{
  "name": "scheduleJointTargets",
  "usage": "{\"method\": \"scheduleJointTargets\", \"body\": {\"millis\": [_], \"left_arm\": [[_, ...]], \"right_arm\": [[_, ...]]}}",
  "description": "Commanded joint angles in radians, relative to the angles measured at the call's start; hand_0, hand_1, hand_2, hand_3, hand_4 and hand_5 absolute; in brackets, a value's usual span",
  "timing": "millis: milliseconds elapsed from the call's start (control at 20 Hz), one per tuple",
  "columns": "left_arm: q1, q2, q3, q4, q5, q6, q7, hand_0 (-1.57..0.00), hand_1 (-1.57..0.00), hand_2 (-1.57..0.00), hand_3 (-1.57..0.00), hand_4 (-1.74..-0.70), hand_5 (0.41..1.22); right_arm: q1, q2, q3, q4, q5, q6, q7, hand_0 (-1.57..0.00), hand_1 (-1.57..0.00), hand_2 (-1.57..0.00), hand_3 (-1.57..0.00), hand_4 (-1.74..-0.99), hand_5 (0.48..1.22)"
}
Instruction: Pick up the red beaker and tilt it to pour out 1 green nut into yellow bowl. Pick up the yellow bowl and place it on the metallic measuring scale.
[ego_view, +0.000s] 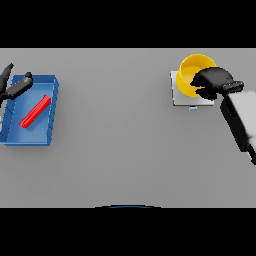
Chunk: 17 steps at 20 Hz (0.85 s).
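Grey tabletop fills my view from edge to edge, plain and flat. At the far right I see the yellow bowl sitting on the metallic measuring scale, a pale square plate whose near edge and left edge show around the bowl. My right hand is on the bowl's right side, its dark fingers curled over the rim there, so I read it as gripping the bowl. The white and grey forearm runs from that hand toward the near right edge of the view.

Over at the far left lies a blue tray, and inside it a red beaker rests on its side, slanted from near left to far right. My left hand hangs over the tray's far left corner, its fingers held fairly straight and spread, closed on nothing. It sits just beyond the beaker's upper end without touching it. The beaker and the bowl are well apart, with bare tabletop between them. I cannot make out any green nut in the bowl or elsewhere.
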Motion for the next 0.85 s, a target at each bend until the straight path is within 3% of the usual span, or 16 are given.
{"method": "scheduleJointTargets", "body": {"millis": [0,100,200,300,400,550,800], "left_arm": [[-0.007,-0.002,0.0,0.009,0.001,-0.002,0.007,0.0,0.0,0.0,0.0,-0.84,0.775],[0.003,-0.007,-0.001,0.001,0.004,0.0,-0.014,0.0,0.0,0.0,0.0,-0.84,0.774],[-0.007,-0.008,-0.001,0.008,0.002,0.001,-0.005,0.0,0.0,0.0,0.0,-0.83,0.768],[-0.004,-0.01,0.007,0.014,0.011,0.0,-0.005,0.0,0.0,0.0,0.0,-0.84,0.764],[-0.002,-0.014,0.0,0.011,0.004,0.005,-0.003,0.0,0.0,0.0,0.0,-0.83,0.754],[0.008,-0.014,-0.001,-0.012,0.005,0.012,0.0,0.0,0.0,0.0,0.0,-0.83,0.752],[0.001,-0.006,0.004,-0.007,0.004,0.009,0.0,0.0,0.0,0.0,0.0,-0.83,0.76]], "right_arm": [[0.009,-0.004,-0.004,-0.007,-0.001,0.002,0.001,-1.56,-1.43,-1.34,-1.11,-1.682,1.221],[-0.002,0.008,-0.016,0.002,-0.013,0.018,0.025,-1.33,-1.12,-1.01,-0.82,-1.592,1.074],[-0.004,0.007,-0.033,0.008,-0.033,0.043,0.028,-0.95,-0.81,-0.71,-0.58,-1.535,0.965],[-0.01,0.01,-0.042,0.013,-0.047,0.068,0.029,-0.61,-0.56,-0.47,-0.39,-1.496,0.89],[-0.015,0.015,-0.04,0.023,-0.043,0.07,0.036,-0.39,-0.38,-0.3,-0.26,-1.476,0.847],[0.003,0.007,-0.02,0.004,-0.028,0.074,0.034,-0.2,-0.19,-0.15,-0.13,-1.435,0.817],[-0.002,0.006,-0.013,0.017,-0.021,0.092,0.045,-0.06,-0.06,-0.05,-0.04,-1.39,0.779]]}}
